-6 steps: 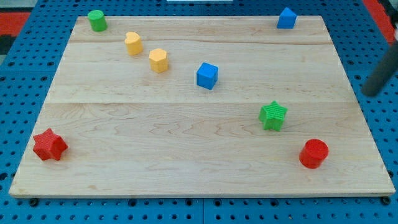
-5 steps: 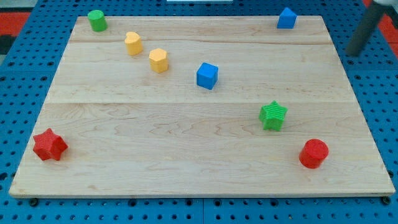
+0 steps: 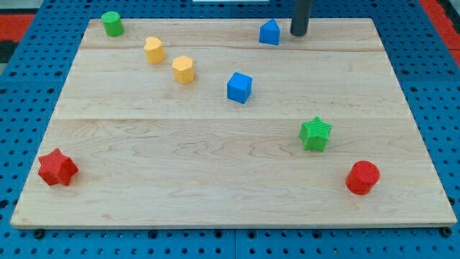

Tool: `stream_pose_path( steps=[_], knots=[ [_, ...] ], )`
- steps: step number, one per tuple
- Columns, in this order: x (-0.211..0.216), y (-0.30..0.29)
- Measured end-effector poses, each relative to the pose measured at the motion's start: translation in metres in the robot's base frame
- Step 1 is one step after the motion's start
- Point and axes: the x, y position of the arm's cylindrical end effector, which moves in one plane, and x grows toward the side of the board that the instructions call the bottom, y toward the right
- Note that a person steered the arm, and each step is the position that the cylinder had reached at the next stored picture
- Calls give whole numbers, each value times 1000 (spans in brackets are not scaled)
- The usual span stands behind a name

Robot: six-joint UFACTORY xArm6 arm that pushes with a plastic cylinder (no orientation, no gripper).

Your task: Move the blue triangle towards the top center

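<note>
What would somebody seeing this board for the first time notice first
Most eye-catching is the dark rod coming down at the view's top, my tip resting just right of the blue triangle near the top center of the wooden board. Next come the bright red pieces low down: a red star at the bottom left and a red cylinder at the bottom right. A blue cube sits near the middle.

My tip [image 3: 298, 33] sat just right of blue triangle [image 3: 269, 32] nr board's [image 3: 215, 158] top edge, small gap btwn. Blue cube [image 3: 239, 88] mid-board; green star [image 3: 315, 134] & red cylinder [image 3: 362, 178] lower right
</note>
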Motion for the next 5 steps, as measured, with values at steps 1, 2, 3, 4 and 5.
stream_pose_path(
  steps=[1, 2, 3, 4, 5],
  knots=[
    [-10, -19],
    [-40, 27],
    [-74, -43],
    [-74, -63],
    [-24, -74]
  ],
)
